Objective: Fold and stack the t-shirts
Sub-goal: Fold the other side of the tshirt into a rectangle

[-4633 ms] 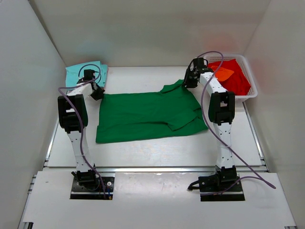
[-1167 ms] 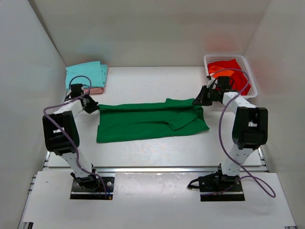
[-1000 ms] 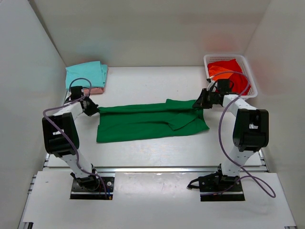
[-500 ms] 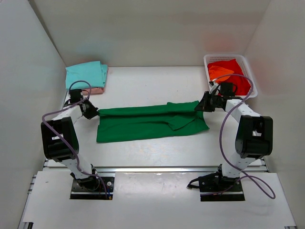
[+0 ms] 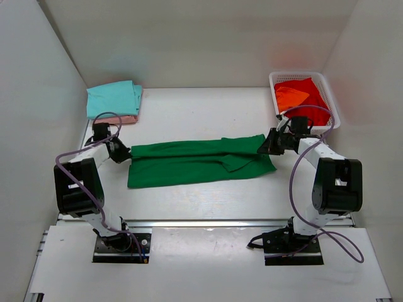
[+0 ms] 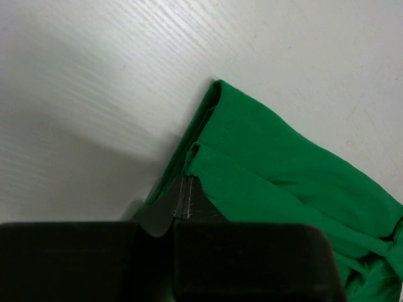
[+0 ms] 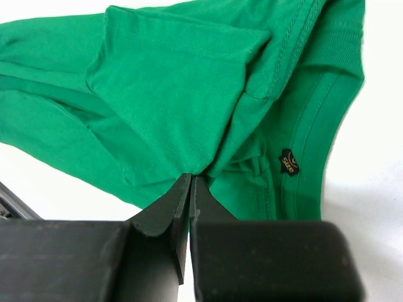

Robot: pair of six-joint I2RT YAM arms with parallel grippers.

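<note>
Dark green t-shirt is laid across the middle of the worktop, its upper part drawn down into a long, narrow band. Left fingers are closed, pinching the shirt's left end at centre-left of the top view, where the cloth edge is rolled into a ridge by the tips. Right fingers are closed on a bunched fold at the shirt's right end, near the collar and a small black size label. Teal t-shirt is noted folded at upper left, laid on pale pink t-shirt. Red t-shirt and orange t-shirt are held in the white basket at upper right.
</note>
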